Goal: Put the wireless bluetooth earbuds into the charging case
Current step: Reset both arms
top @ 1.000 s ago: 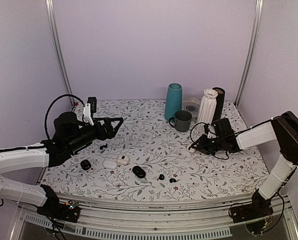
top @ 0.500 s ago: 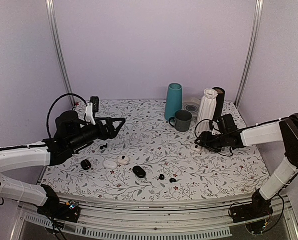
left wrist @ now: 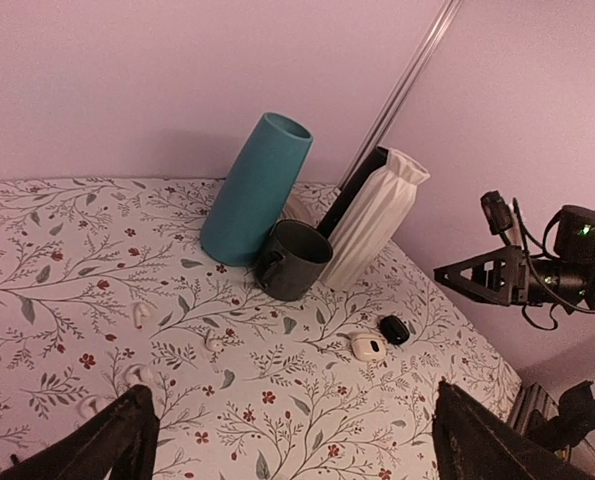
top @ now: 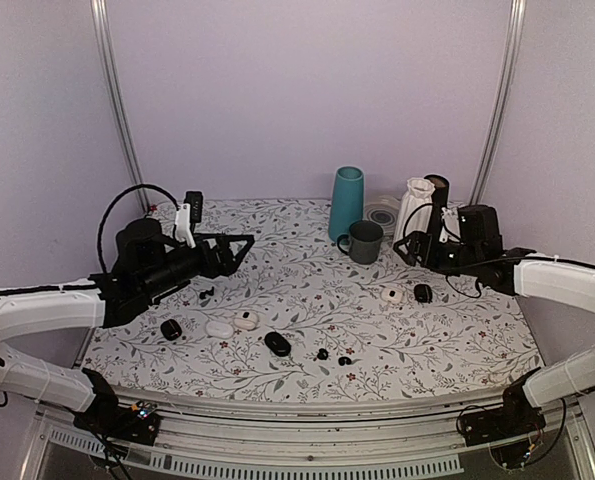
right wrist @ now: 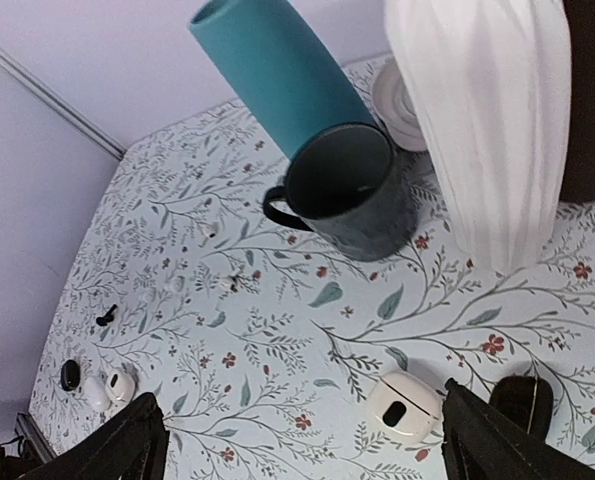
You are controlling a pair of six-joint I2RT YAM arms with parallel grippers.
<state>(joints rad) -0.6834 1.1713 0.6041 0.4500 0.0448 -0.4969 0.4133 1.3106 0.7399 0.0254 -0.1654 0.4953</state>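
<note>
Lilac walls close in the bench (top: 307, 290), which wears a pale cloth printed with leafy sprigs and small red flowers. A metal post (top: 112, 100) rises at the far left corner. At 9 o'clock the left hand (top: 239, 245) hovers over the cloth, spread wide with nothing in it. Below it, at 7 o'clock, lie a round black case (top: 171, 328), two white cases (top: 219, 328) side by side, then an oval case (top: 277, 343). The earbuds (top: 322, 354) lie loose on the cloth at 6 o'clock, just right of the oval case, close together and near the front edge. At 12 o'clock stand a teal vase (top: 347, 203), a dark mug (top: 365, 241) just in front of it, a ribbed white vase (top: 413, 210) and a black tube (top: 437, 205) behind that. At 3 o'clock a third white case (top: 392, 295) and a small black case (top: 423, 293) lie side by side. The right hand (top: 405, 250) hangs above them, fingers fully apart, holding nothing.
</note>
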